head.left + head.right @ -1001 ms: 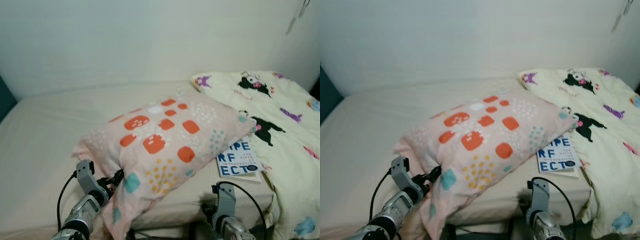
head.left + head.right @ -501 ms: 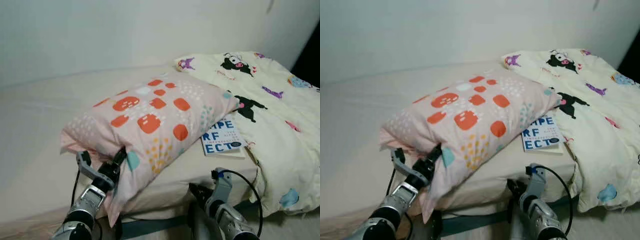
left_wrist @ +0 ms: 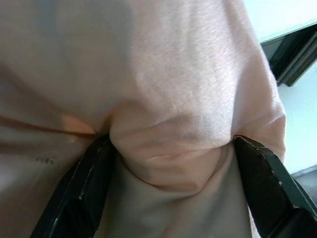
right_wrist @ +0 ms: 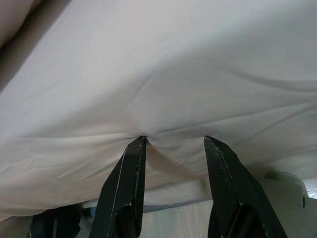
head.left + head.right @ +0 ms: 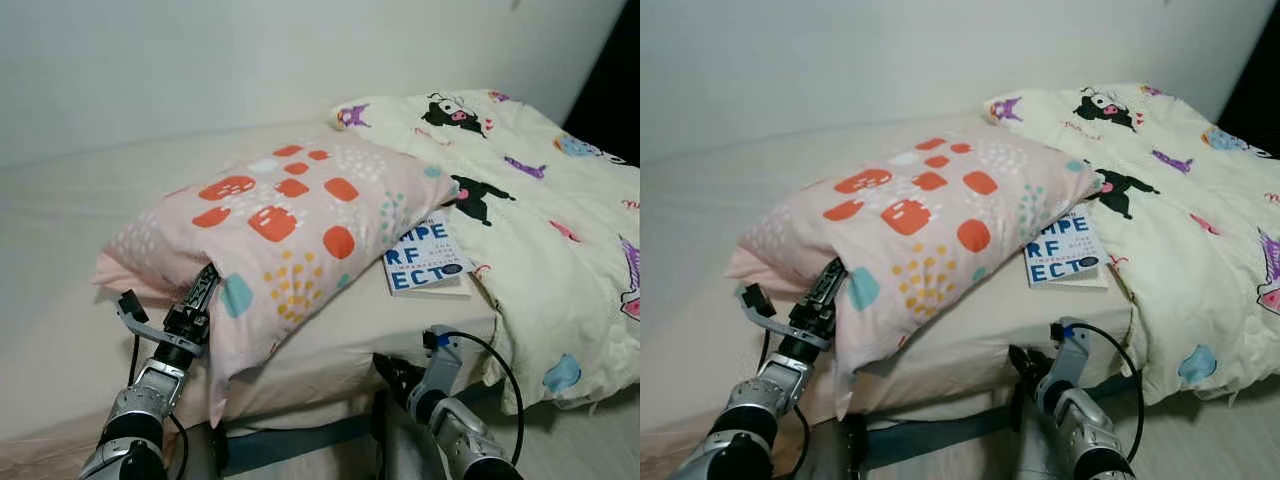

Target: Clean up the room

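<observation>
While gripping pillow (image 5: pixel 290 230), left end effector (image 5: pixel 197 300) raised

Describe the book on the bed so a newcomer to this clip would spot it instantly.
Start at the bed with the cream sheet. Near its front edge, between the pink pillow with orange patches and the cartoon-printed quilt, lies the book. It is the one flat item, with a white cover and large blue letters.
</observation>
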### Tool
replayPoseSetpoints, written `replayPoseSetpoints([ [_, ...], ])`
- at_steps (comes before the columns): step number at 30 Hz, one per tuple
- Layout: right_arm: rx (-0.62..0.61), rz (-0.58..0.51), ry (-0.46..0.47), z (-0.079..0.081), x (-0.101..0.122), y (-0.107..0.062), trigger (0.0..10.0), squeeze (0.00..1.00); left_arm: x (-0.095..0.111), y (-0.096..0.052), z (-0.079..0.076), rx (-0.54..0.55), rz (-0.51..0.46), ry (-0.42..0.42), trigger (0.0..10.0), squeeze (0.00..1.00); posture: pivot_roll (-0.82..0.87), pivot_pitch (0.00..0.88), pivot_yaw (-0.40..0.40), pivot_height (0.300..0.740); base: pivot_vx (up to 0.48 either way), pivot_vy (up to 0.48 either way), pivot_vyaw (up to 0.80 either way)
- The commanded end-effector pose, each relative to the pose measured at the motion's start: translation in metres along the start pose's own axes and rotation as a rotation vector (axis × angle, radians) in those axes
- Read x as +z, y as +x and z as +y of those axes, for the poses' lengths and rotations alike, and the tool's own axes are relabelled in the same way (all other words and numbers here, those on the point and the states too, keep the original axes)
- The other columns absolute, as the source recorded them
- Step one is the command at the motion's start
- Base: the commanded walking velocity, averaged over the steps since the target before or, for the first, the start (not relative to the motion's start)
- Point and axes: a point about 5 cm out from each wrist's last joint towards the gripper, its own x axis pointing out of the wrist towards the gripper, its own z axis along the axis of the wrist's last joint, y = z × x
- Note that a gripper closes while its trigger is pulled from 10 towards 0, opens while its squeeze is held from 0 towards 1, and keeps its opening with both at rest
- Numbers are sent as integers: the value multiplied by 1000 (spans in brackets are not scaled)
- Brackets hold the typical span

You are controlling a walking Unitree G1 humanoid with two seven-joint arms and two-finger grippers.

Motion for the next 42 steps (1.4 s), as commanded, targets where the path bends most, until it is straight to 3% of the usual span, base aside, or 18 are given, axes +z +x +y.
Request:
replayPoseSetpoints([
  [1,-9,-14,18,0,3,1,10000,0,13,-3,-3,-28,-18,16,10000,0,-105,147,-13,414,0,0,0],
  [3,-11,-9,15,-2,2,0,10000,0,29,-10,-5,-39,-55,15,10000,0,-104,149,-14,404,0,0,0],
  [6,-15,-4,13,-3,1,-1,10000,0,36,-13,-6,-52,-63,22,10000,0,-103,149,-14,399,0,0,0],
  [11,-22,3,12,-6,0,-3,10000,0,50,-23,-7,-49,-33,80,10000,0,-104,151,-16,384,0,0,0],
  [17,-25,9,8,-7,0,-4,10000,0,75,-33,-9,-15,-65,153,10000,0,-101,151,-19,364,0,0,0],
  [23,-24,10,7,-7,0,-4,10000,0,74,-31,-13,-54,-52,139,10000,0,-102,150,-18,354,0,0,0],
  [30,-19,-7,9,-5,0,-3,10000,0,35,-8,-22,-207,75,18,10000,0,-106,147,-17,349,0,0,0],
  [31,-21,-13,12,-6,1,-4,10000,0,12,2,-25,-239,141,-14,10000,0,-106,147,-17,349,0,0,0],
  [34,-21,-15,13,-6,2,-4,10000,0,5,5,-26,-249,161,-25,10000,0,-106,147,-17,349,0,0,0],
  [35,-21,-15,13,-6,2,-4,10000,0,5,5,-26,-249,162,-25,10000,0,-106,147,-17,349,0,0,0],
  [37,-22,-15,10,-6,2,-3,10000,0,-18,20,-27,-213,192,9,10000,0,-109,146,-14,349,0,0,0],
  [39,-23,-15,10,-6,2,-3,10000,0,-26,25,-28,-201,206,21,10000,0,-109,146,-14,349,0,0,0],
  [42,-23,-13,5,-6,2,-3,10000,0,-41,44,-38,-193,252,137,10000,0,-110,146,-16,349,0,0,0],
])
